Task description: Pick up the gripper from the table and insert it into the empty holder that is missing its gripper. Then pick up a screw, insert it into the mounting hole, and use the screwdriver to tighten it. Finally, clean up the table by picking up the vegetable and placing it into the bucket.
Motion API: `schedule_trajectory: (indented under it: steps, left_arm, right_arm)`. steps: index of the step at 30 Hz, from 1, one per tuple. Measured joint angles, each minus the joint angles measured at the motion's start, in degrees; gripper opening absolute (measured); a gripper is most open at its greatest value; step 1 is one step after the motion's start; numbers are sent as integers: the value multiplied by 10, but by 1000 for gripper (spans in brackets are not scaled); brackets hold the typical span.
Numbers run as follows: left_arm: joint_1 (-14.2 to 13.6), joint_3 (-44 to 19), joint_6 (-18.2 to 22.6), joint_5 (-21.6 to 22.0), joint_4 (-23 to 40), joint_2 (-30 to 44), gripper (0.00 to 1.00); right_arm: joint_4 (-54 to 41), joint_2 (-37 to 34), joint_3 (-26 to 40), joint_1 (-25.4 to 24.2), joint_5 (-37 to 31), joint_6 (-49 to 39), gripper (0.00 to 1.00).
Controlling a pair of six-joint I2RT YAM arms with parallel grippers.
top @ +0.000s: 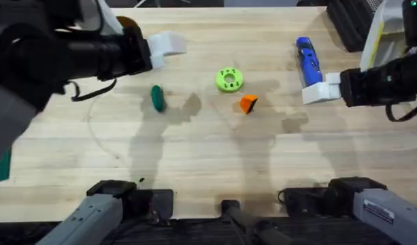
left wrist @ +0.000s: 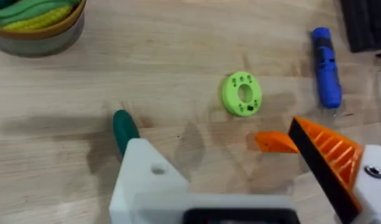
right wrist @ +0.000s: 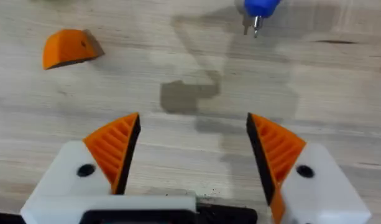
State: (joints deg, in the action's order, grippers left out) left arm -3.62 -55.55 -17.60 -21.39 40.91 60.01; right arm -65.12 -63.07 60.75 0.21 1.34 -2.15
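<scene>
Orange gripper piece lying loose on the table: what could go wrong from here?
1. The gripper is small and wedge-shaped, so it may slip or tip when pinched.
2. The left claw has one bare white holder, leaving a poor one-padded grip.
3. The lime disc lies close by and could get knocked.

I see the gripper [top: 247,103], a small orange wedge, lying loose on the wood near the table's middle. The holder [left wrist: 146,180] is a bare white block with a slanted top and an open mounting hole. The screwdriver [top: 307,61], blue and pen-shaped, lies flat toward the far right. The vegetable [top: 157,97], dark green and oblong, lies left of centre. The bucket [left wrist: 38,28], olive with a yellowish rim, stands upright.
</scene>
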Motion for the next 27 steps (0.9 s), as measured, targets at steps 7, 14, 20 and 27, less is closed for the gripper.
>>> schedule_trajectory:
  steps: [7, 14, 20, 27]
  left_arm:
    - [-4, 1, 2, 7, -12, -44, 985]
    - [-21, 142, 91, 15, -227, -128, 985]
    - [-21, 426, 128, 10, -379, -387, 985]
    - [5, 525, 104, -16, -342, -561, 986]
  right_arm:
    - [0, 0, 0, 0, 0, 0, 991]
    - [0, 0, 0, 0, 0, 0, 991]
    - [-1, 0, 0, 0, 0, 0, 991]
    - [-1, 0, 0, 0, 0, 0, 991]
